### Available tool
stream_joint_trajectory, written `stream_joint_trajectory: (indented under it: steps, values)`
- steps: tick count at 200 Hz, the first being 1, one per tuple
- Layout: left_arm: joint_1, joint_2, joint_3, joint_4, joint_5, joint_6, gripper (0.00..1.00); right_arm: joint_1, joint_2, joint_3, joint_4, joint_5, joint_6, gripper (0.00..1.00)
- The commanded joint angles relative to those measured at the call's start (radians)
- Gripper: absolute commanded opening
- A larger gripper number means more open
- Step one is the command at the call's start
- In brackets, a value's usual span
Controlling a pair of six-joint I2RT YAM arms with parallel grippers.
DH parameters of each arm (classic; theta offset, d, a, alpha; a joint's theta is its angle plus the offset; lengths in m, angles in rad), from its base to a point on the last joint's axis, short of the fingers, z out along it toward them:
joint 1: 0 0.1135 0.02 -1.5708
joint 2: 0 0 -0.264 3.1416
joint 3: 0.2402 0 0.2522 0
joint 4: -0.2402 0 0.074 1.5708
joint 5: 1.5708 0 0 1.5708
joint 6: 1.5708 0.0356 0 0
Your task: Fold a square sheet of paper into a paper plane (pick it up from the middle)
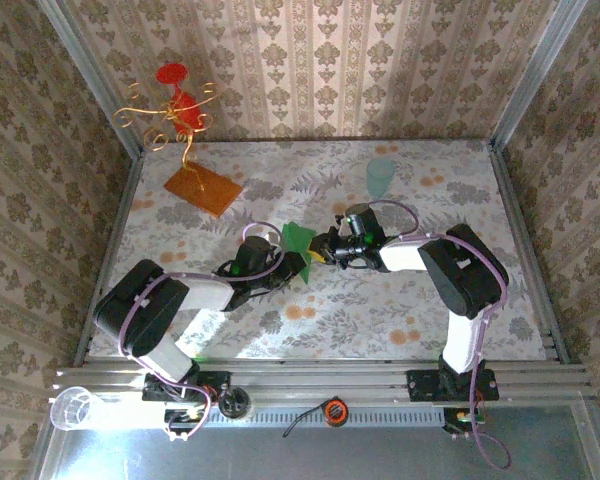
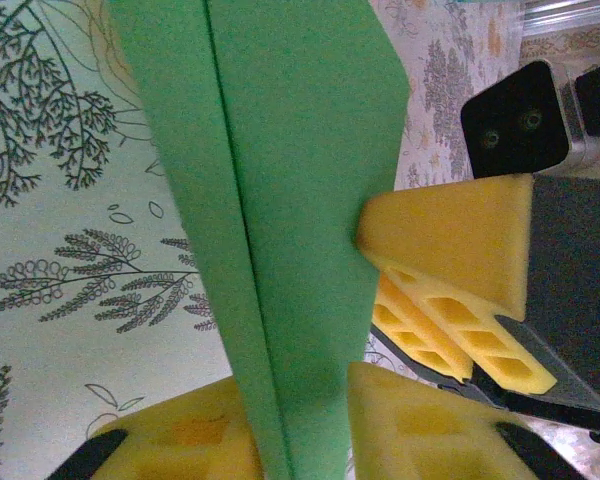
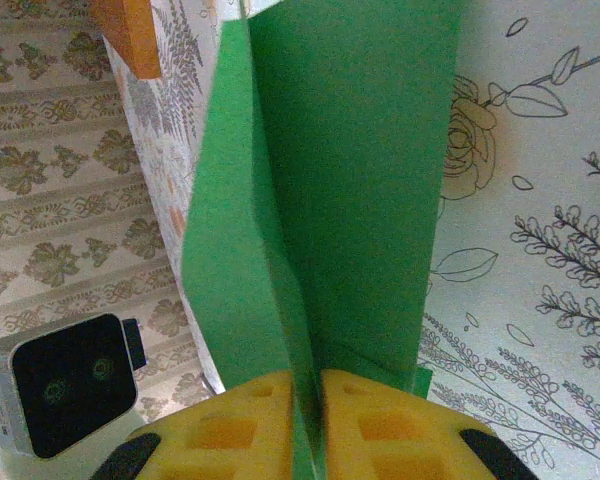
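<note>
Two arms meet at the plane (image 1: 298, 238) above the table: right gripper (image 3: 308, 385) pinches it, left gripper (image 2: 298, 385) straddles it, can't tell if biting, so a mistimed pull could rip or drop it.

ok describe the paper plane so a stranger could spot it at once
Find the middle of the floral table, where the left tool and right tool meet. The paper plane is held there: the only bright green creased sheet, unlike the orange board or pale cup.
</note>
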Motion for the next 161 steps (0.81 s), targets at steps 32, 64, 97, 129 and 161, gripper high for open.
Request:
stream_joint_trajectory:
  steps: [32,64,97,129,161]
  values:
    - [0.007,0.021,0.001,0.026,0.007,0.043,0.17,-0.024,-0.047,-0.009,-0.106,0.05,-0.072,0.29]
    - [0.024,0.02,0.007,0.018,0.028,0.055,0.1,-0.045,-0.106,-0.017,-0.186,0.099,-0.128,0.41]
    - [0.042,-0.007,0.018,-0.011,0.046,0.097,0.07,-0.08,-0.181,-0.057,-0.207,0.153,-0.165,0.53]
    - [0.06,-0.082,0.066,-0.174,0.038,0.206,0.06,-0.103,-0.266,-0.077,-0.294,0.237,-0.25,0.6]
    - [0.067,-0.174,0.205,-0.532,-0.025,0.444,0.05,-0.113,-0.354,-0.083,-0.407,0.349,-0.344,0.63]
